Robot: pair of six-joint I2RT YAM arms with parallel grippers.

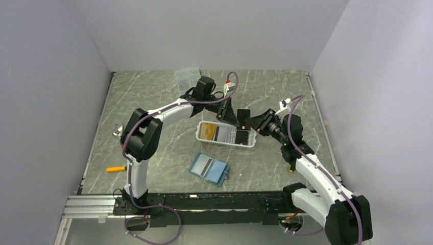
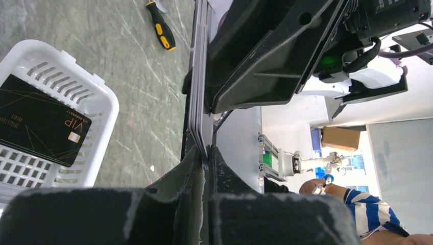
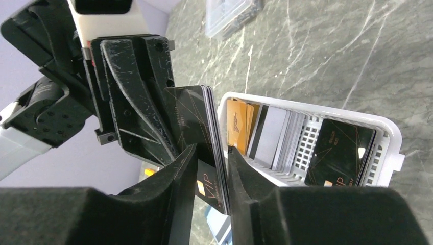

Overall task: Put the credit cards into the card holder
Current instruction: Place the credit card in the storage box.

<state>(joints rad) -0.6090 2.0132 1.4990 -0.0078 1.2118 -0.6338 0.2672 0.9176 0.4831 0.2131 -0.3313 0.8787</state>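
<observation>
Black cards [image 3: 194,117] stood edge-up, clenched in our left claw [image 2: 205,155]; of the right claw [image 3: 210,153] we could not tell; card holder [image 1: 209,170] lay below, toward the bases.

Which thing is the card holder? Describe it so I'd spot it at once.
Start at the white basket in the middle of the grey marble table. Just nearer the arm bases than it, a flat card holder lies open on the tabletop. It is the only blue thing there, unlike the orange-handled screwdriver off to its left.
</observation>
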